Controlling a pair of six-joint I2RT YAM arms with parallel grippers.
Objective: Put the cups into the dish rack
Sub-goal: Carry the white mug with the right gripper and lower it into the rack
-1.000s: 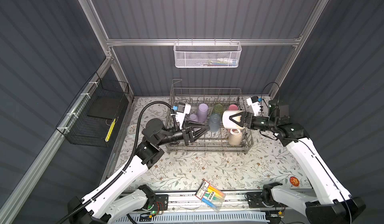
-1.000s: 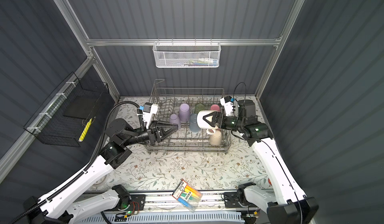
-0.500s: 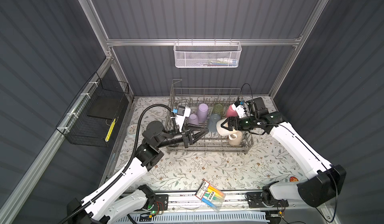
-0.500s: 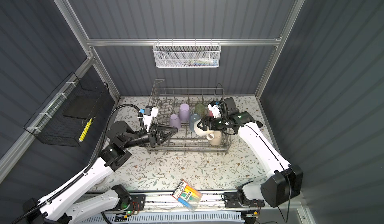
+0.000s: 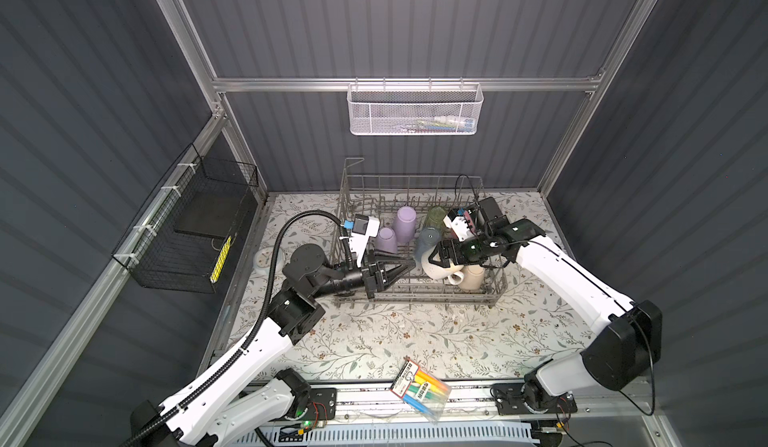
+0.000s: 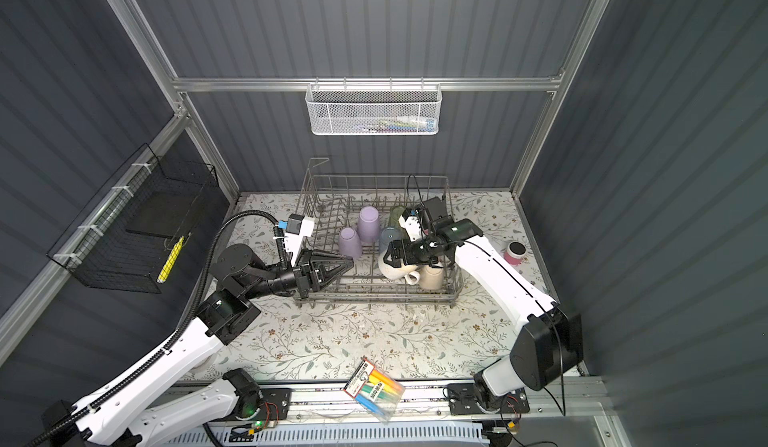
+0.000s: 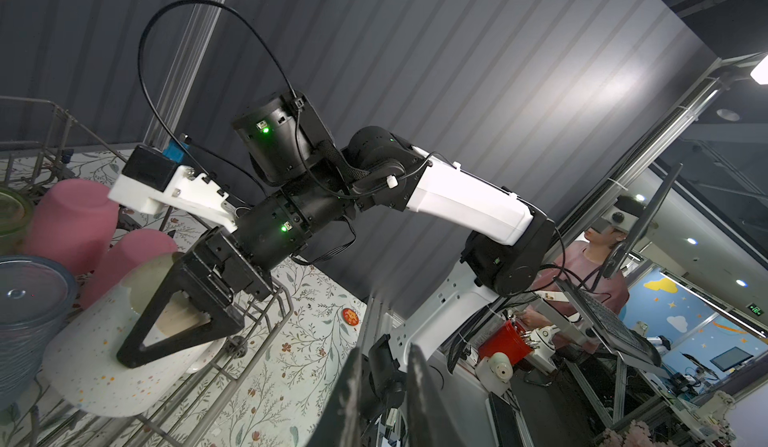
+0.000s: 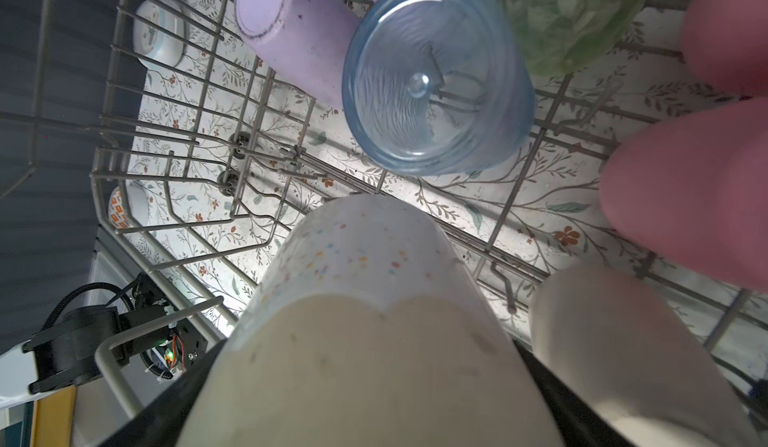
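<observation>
Floral-papered surface (image 5: 374, 341) carries the grey wire dish rack (image 5: 419, 295), where the right gripper (image 5: 441, 254) clasps a cream speckled mug (image 5: 434, 269) inside, beside a beige cup (image 5: 471, 278); the left gripper (image 5: 405, 267), narrowed and empty, hovers within.

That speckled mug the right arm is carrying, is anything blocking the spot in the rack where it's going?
Nothing visible blocks it. The cream mug, held in the right gripper, is already low inside the dish rack, over bare wires. The beige cup sits close beside it and the blue cup just behind, so the fit is snug.
</observation>
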